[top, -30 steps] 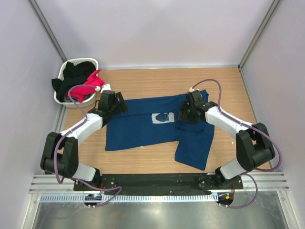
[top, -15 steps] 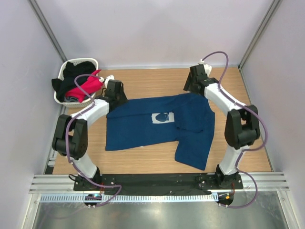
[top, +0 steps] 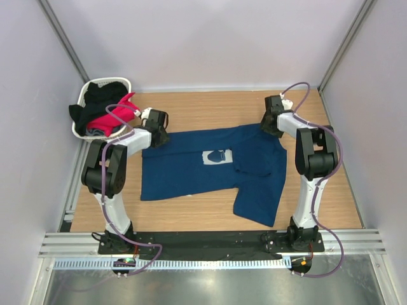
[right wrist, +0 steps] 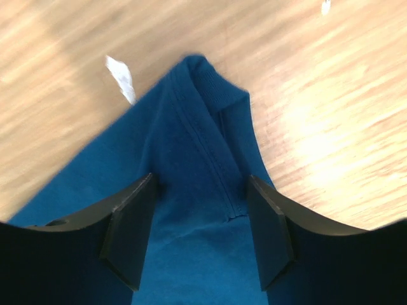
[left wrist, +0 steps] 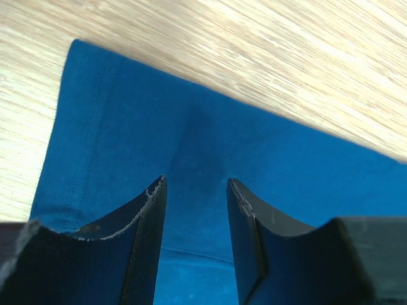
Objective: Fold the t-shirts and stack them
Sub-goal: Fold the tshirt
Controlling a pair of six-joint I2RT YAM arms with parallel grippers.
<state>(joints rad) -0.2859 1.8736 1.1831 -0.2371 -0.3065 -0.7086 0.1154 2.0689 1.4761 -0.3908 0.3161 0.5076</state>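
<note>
A navy blue t-shirt [top: 191, 168] with a pale chest print [top: 216, 156] lies spread on the wooden table, one part folded over at the near right [top: 259, 200]. My left gripper [top: 154, 136] is at the shirt's far left corner. Its jaws [left wrist: 196, 184] stand apart over flat blue cloth [left wrist: 127, 127] near the hem. My right gripper [top: 271, 126] is at the far right corner. It is open [right wrist: 200, 181], straddling a seamed ridge of the shirt [right wrist: 203, 127] without pinching it. Pink [top: 121, 109] and black [top: 98, 95] t-shirts sit in the basket.
A small white woven basket [top: 86, 95] stands in the far left corner against the wall. Pale walls close in the table at the back and on both sides. A small white scrap [right wrist: 121, 77] lies on the wood beside the shirt corner.
The right arm has swung from the shirt's chest area out to its far right corner. The left arm has stretched toward the far left corner and its jaws have narrowed.
</note>
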